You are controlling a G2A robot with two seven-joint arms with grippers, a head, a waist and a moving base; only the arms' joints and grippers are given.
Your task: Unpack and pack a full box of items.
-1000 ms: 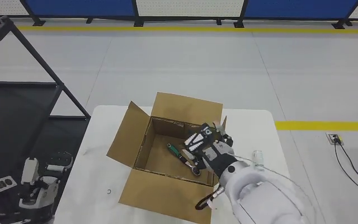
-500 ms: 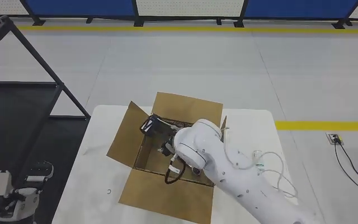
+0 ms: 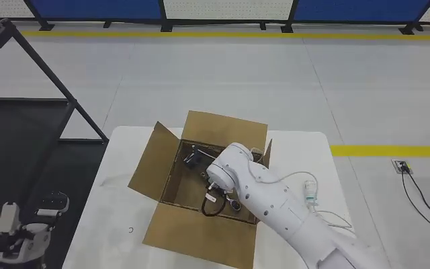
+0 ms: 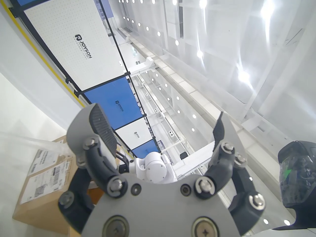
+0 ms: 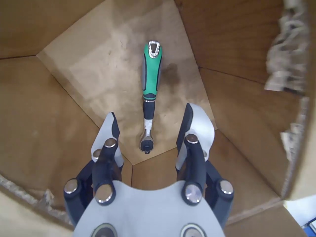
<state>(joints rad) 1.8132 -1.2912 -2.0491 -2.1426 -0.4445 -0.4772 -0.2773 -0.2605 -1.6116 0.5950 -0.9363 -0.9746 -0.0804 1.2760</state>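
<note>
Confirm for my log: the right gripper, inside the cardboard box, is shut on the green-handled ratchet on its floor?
Not shut: the right wrist view shows the right gripper open inside the cardboard box, above the green-handled ratchet on its floor.

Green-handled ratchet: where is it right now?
In the right wrist view, the ratchet lies flat on the cardboard box floor, its drive head just beyond the open right gripper.

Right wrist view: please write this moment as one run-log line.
right gripper: open, inside box | ratchet: on box floor, ungripped | left gripper: open, empty
</note>
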